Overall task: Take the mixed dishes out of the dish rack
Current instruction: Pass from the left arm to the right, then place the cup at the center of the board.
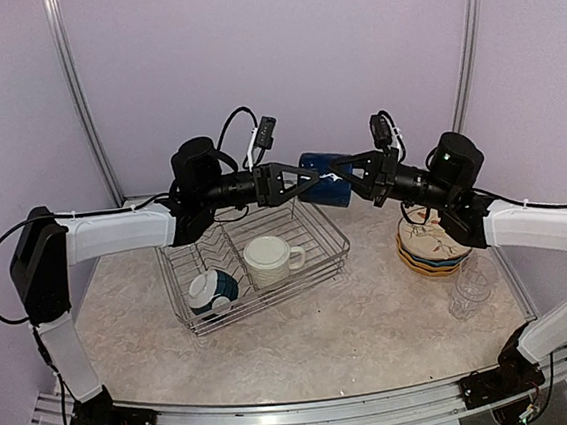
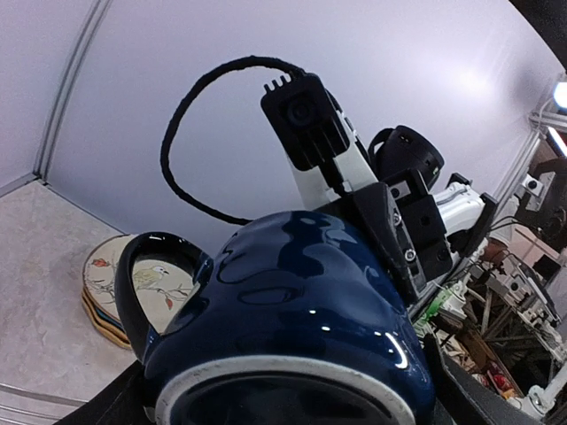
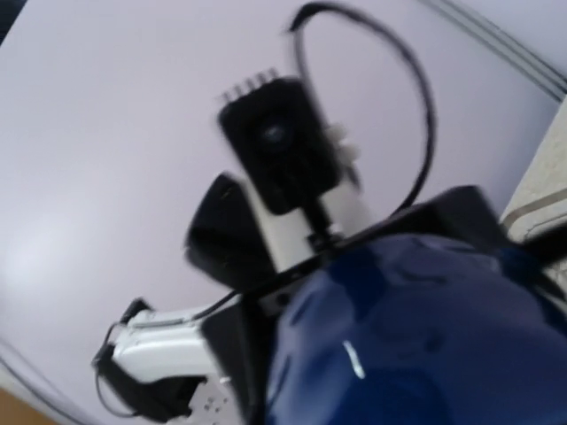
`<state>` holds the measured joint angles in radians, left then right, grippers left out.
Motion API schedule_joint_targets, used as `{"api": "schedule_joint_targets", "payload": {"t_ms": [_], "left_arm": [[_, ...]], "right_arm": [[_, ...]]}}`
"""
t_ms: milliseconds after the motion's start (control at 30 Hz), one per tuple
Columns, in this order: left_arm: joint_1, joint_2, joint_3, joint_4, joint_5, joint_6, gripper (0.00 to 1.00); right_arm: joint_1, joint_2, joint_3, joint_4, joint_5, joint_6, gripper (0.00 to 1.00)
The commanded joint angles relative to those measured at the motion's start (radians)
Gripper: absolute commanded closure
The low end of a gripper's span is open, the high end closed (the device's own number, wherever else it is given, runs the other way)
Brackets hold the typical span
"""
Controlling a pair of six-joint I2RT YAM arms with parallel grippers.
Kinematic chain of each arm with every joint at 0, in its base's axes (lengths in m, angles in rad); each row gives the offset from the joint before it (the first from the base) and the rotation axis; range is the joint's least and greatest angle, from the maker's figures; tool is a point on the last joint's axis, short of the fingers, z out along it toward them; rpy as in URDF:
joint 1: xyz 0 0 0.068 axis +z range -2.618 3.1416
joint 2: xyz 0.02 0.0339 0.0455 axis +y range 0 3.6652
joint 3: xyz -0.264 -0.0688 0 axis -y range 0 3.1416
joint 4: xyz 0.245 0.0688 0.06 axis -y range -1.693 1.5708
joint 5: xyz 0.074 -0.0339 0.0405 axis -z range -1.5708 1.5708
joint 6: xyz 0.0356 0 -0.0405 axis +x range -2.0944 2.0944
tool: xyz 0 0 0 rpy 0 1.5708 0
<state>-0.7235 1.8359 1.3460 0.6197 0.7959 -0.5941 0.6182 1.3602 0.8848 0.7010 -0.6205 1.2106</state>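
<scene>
A navy mug (image 1: pixel 325 178) hangs in the air above the back of the dish rack (image 1: pixel 334 233), between my two grippers. My left gripper (image 1: pixel 310 179) is spread wide around its base end, and the mug (image 2: pixel 292 319) fills the left wrist view. My right gripper (image 1: pixel 344 182) reaches in from the right with its jaws nearly shut on the mug's other end. The mug (image 3: pixel 425 336) is blurred in the right wrist view. A cream mug (image 1: pixel 268 259) and a teal-and-white bowl (image 1: pixel 211 292) sit in the rack.
A stack of plates with the bird-pattern plate on top (image 1: pixel 430 249) lies right of the rack and also shows in the left wrist view (image 2: pixel 102 292). A clear glass (image 1: pixel 469 290) stands in front of the stack. Purple walls enclose the back and sides.
</scene>
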Motion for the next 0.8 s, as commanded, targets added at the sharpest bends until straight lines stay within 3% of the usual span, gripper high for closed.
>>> {"api": "schedule_joint_targets", "payload": {"t_ms": [0,67,233,533,767], "left_arm": [[-0.006,0.000,0.011,0.009,-0.055,0.040,0.65],[-0.003,-0.017,-0.008,-0.002,-0.085,0.043,0.51],[0.046,-0.059,-0.037,-0.087,-0.075,0.020,0.03],[0.122,-0.177,-0.114,-0.263,-0.093,0.072,0.01],[0.162,-0.193,0.044,-0.843,-0.296,0.153,0.02]], "right_arm": [[0.008,-0.079,-0.022,-0.058,0.093,-0.079,1.00],[0.005,-0.100,-0.019,-0.098,0.112,-0.109,1.00],[-0.010,-0.158,-0.024,-0.220,0.176,-0.189,1.00],[-0.023,-0.212,-0.012,-0.592,0.318,-0.383,1.00],[0.008,-0.121,0.149,-1.151,0.415,-0.635,1.00]]}}
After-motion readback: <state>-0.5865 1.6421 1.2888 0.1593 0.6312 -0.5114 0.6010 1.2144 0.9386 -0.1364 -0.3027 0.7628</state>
